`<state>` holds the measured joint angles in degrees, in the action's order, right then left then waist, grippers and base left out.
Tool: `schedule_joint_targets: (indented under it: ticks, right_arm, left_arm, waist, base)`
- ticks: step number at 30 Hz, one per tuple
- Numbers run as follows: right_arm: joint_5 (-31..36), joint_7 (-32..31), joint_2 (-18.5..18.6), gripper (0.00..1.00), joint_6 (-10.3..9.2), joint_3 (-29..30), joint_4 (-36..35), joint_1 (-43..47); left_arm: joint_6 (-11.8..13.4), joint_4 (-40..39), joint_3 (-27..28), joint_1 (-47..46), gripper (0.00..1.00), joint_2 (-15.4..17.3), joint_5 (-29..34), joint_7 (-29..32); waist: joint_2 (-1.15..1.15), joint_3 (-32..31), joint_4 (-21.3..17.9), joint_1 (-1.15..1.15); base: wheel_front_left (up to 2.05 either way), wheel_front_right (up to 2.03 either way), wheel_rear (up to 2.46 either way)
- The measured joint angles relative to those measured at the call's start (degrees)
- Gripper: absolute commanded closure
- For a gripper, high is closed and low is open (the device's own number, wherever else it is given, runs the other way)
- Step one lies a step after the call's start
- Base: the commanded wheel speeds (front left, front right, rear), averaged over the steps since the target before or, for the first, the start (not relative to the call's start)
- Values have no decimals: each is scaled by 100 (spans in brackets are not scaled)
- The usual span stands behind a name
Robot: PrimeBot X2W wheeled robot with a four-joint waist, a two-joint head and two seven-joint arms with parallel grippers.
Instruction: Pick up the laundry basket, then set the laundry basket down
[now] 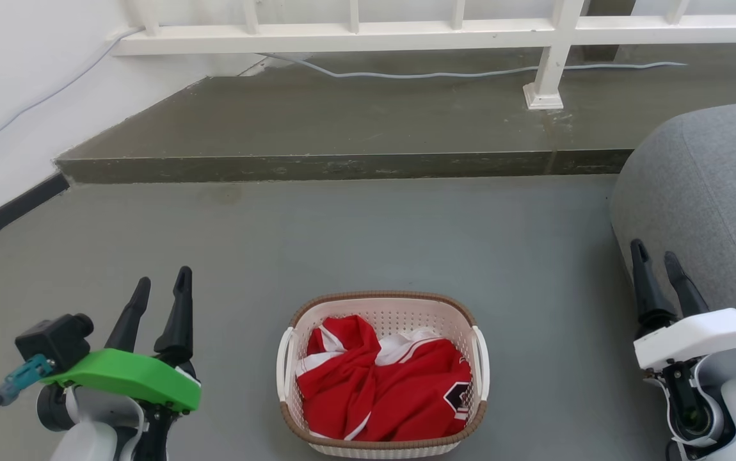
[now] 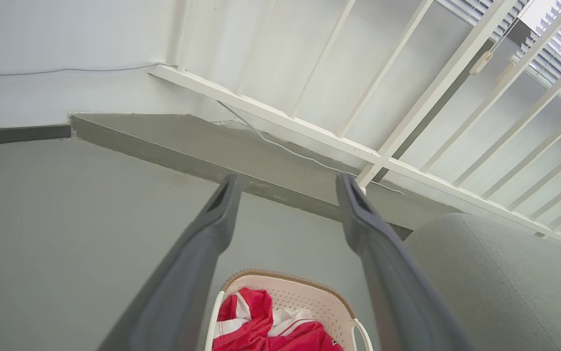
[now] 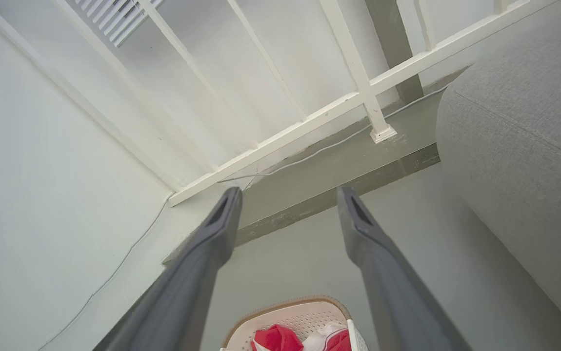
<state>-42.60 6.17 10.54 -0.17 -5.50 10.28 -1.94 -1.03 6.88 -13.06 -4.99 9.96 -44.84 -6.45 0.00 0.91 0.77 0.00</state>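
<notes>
My left jaws and my right jaws both stand spread and empty, fingers pointing forward, one at each side. Between them, well apart from both, the laundry basket (image 1: 384,296) sits on the floor (image 1: 368,243) with a red-and-white jersey (image 1: 381,384) heaped inside. I judge the pick-up not yet begun: next I must reach down, close on each white side handle (image 1: 283,365), and lift evenly.

cream perforated laundry basket (image 1: 383,315), brown woven rim, red-white garment (image 1: 381,390).
</notes>
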Motion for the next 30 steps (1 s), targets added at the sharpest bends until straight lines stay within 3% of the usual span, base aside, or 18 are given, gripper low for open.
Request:
schedule_joint_targets:
  ticks: [30]
  right_arm:
    - [2299,597,104,0,-450,-527,147,25]
  left_arm:
    - [467,13,-571,2,0,53,1855,-426]
  waist:
    - [0,-22,49,0]
  base:
    - [0,0,0]
